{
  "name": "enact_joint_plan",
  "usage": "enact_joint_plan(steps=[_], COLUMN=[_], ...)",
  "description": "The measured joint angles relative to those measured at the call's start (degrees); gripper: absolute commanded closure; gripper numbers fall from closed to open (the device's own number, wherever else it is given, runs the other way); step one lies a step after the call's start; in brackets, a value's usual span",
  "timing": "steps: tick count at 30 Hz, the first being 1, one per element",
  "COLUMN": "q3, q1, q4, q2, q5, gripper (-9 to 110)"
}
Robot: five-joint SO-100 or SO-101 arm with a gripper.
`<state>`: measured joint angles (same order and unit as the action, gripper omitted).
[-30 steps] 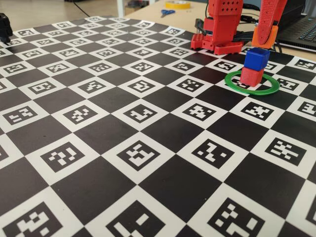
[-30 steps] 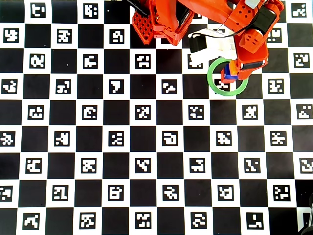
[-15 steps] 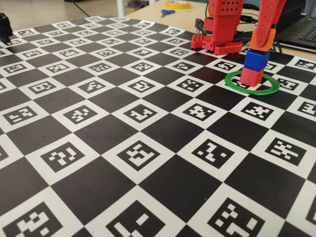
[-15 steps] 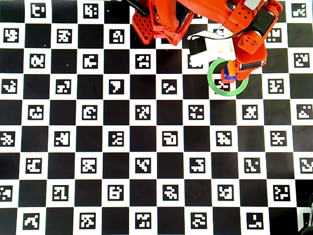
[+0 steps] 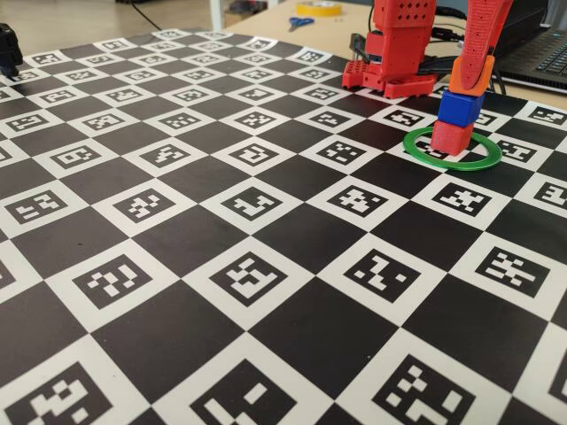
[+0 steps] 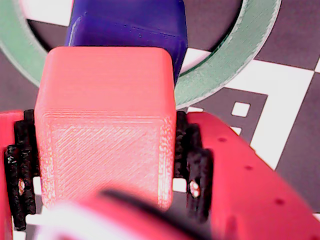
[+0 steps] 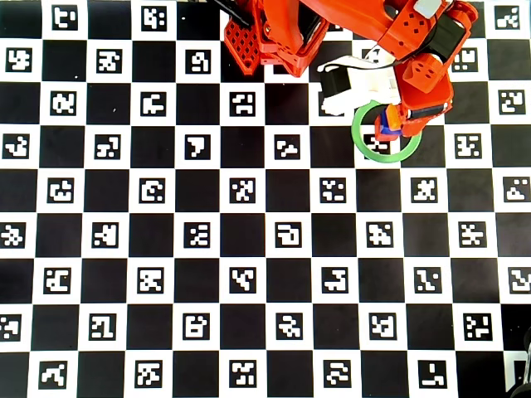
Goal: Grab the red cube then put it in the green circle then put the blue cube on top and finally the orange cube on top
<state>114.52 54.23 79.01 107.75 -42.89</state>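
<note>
Bright even daylight in the fixed view, soft sheen on the counter's (image 5: 266, 266) black squares, far edge slightly soft, overhead view sharp and flat-lit with faint shadows, wrist view washed out, the orange cube (image 6: 105, 125) overexposed, bottom edge blurred

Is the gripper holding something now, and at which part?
Yes: the gripper holds the orange cube, its fingers pressing two opposite side faces.

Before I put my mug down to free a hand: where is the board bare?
The checkered board is bare left of and below the green ring. The stacked cubes and red arm base crowd the top right.
</note>
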Motion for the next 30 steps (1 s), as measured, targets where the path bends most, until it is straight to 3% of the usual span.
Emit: enact_joint_plan(steps=[10,22,30], q3=[0.00,0.00,0.00], q1=[0.00,0.00,0.00], q4=[0.00,0.09,2.46], q2=[0.00,0.00,0.00], q5=[-1.32,-2.72,-3.34], gripper=[68,54,53])
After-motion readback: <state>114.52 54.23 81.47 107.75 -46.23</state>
